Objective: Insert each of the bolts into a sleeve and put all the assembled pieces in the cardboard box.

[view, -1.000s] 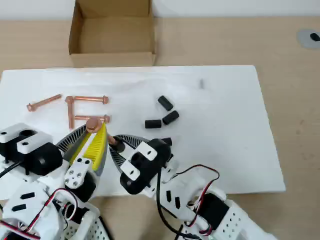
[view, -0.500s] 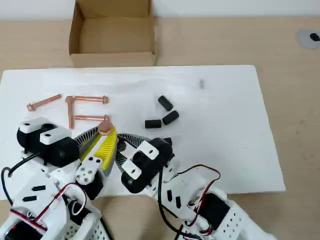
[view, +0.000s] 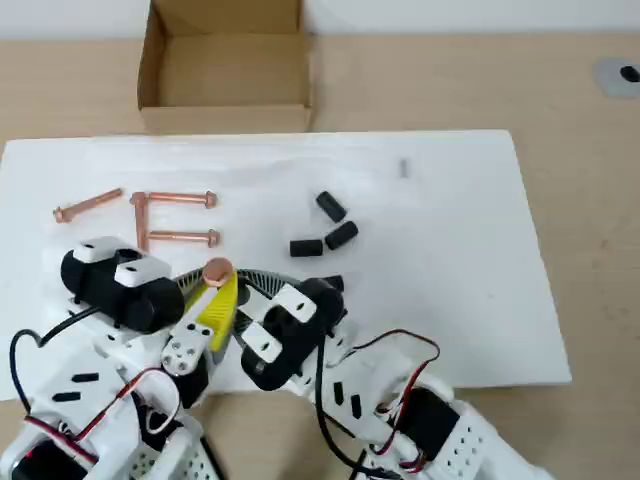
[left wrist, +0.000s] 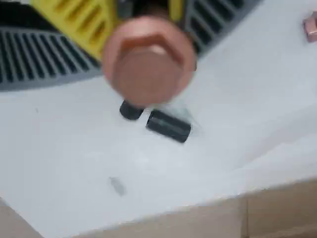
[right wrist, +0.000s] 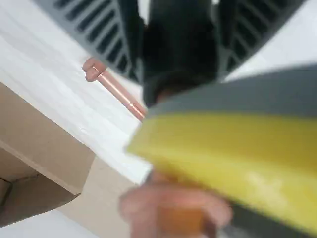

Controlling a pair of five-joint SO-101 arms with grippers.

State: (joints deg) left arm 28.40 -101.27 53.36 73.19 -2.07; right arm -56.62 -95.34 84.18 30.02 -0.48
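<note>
Bolt (left wrist: pixel 148 59), clamped head-up in the left gripper (view: pixel 221 284), lines up with the black sleeve (right wrist: pixel 178 54) pinched in the right gripper (right wrist: pixel 179 82) over the white mat (view: pixel 450 280), apparently for insertion; cardboard box (view: pixel 225 119) stands well apart.

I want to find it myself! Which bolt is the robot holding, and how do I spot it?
Find the white sheet on the table, then its edge farthest from the cardboard box. There the yellow left gripper holds a copper bolt off the sheet. Its head points up, while the other bolts lie flat.
</note>
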